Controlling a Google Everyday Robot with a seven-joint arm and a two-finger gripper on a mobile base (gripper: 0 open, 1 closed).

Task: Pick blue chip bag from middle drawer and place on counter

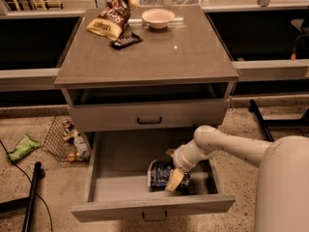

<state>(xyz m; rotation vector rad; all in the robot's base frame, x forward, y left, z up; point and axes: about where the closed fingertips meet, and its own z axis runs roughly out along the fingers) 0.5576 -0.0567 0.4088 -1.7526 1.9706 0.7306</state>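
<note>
Across the upper middle: the counter (pixel 183 57), a glossy grey-brown slab overhanging a grey cabinet. At the right edge: the pale, rounded robot body (pixel 285 187).

Below the counter: the upper drawer front (pixel 147 114), shut, with a dark bar handle. Lower still: the middle drawer (pixel 120 178), pulled well out, floor mostly bare on its left half.

Reaching left from the body: the arm (pixel 231 146), sloping slightly upward to a rounded joint above the drawer's right side, then bending down and left into the drawer. At its end: the gripper (pixel 175 180), low inside the drawer, touching the right side of the blue chip bag (pixel 158 174). It is spread, not clamped on the bag.

Lying crumpled near the drawer's front wall, right of centre: that bag, dark navy with white lettering too small to read.

On the counter's far left: a brown-and-yellow bag (pixel 110 21), print not legible; beside it a pale bowl (pixel 158 17); in front, a small dark flat object (pixel 126 41).

On the floor, left of the cabinet: a wire basket (pixel 65 139) and a green packet (pixel 23 146).
</note>
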